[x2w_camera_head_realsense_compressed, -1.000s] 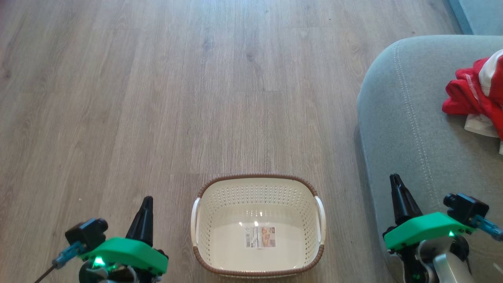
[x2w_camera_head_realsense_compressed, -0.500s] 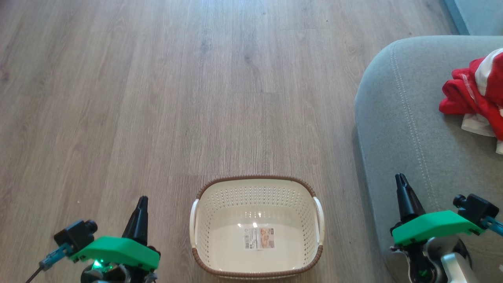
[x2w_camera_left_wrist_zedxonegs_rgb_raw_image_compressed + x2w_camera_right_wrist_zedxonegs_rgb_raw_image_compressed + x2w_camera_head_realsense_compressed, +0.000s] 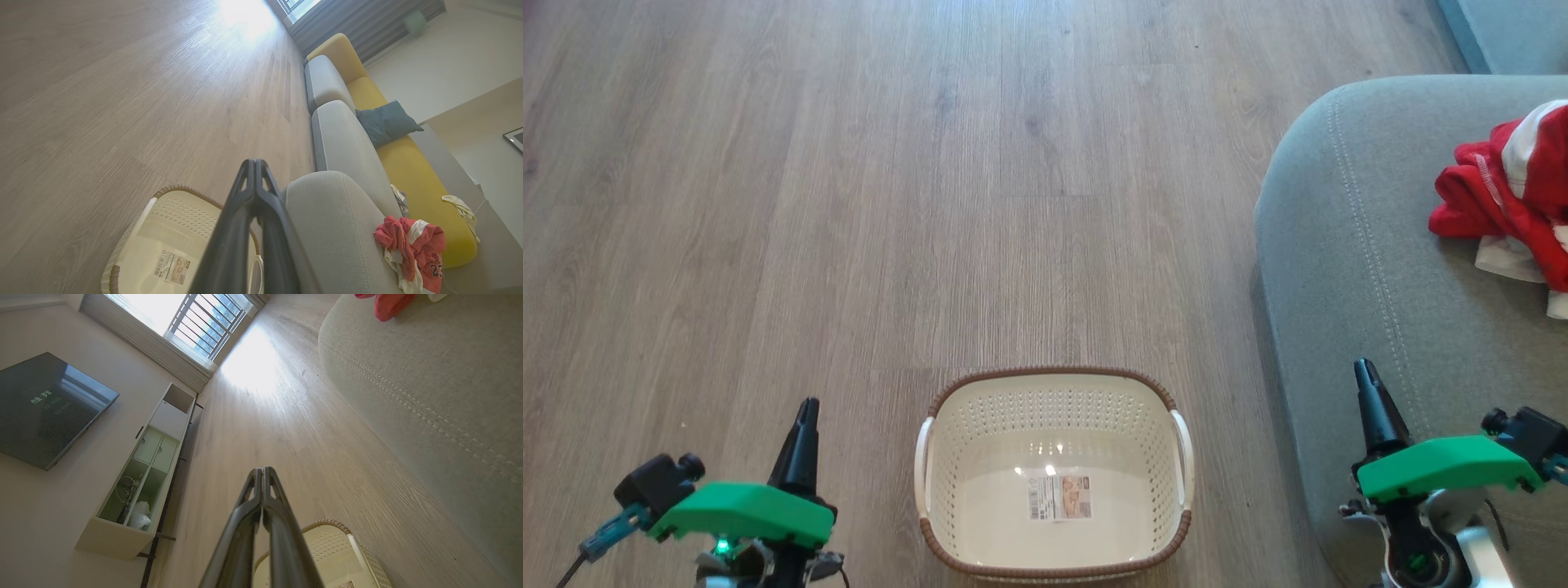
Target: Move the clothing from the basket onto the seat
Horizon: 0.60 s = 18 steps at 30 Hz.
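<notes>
Red clothing [image 3: 1511,192] heaped on grey-green seat [image 3: 1356,269]; cream basket [image 3: 1054,372] on wood floor [image 3: 931,204], label [image 3: 1059,496] bare inside
Risk, judged: a careless sweep of the right pincer [image 3: 1363,366] over the seat could drag the loose heap off. It and the left pincer [image 3: 808,405] are both clenched on nothing, held low either side of the basket, tips forward

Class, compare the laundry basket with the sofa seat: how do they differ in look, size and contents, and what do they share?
The basket is cream perforated plastic with a brown rim; the seat is grey-green fabric. The basket is far smaller than the seat. The basket is empty but for its label; the seat bears the red-and-white clothing. Both have rounded corners and stand on the wooden floor.
</notes>
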Available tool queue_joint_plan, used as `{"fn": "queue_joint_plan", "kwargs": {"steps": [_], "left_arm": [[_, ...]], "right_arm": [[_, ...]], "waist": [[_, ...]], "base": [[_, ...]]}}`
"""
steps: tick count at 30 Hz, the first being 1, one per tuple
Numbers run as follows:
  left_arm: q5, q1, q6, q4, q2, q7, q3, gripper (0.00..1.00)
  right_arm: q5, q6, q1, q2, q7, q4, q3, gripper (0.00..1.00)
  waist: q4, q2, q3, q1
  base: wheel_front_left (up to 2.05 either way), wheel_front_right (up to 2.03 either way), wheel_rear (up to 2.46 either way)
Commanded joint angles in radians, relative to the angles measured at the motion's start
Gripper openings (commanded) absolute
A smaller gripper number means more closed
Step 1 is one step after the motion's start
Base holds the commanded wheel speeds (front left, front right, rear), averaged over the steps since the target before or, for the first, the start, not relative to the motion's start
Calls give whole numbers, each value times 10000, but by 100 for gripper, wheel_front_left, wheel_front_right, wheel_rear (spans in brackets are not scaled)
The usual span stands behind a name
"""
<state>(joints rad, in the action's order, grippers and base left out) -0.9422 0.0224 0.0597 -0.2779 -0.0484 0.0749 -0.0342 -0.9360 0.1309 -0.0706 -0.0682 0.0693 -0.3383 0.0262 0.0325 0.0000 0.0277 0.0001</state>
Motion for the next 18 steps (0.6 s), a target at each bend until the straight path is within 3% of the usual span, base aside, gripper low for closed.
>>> {"fn": "queue_joint_plan", "kwargs": {"steps": [1, 18], "left_arm": [[-313, 494, 113, 309, -44, -82, 256, 0], [-2128, 597, 283, 314, -46, -585, 594, 0]], "right_arm": [[-332, -1, -371, -4, -69, 401, -15, 0], [-2147, -1, -372, 48, -571, 553, 241, 0]], "waist": [[-9, 0, -7, -1], [-99, 0, -75, -1]], "base": [[0, 0, 0], [0, 0, 0]]}}
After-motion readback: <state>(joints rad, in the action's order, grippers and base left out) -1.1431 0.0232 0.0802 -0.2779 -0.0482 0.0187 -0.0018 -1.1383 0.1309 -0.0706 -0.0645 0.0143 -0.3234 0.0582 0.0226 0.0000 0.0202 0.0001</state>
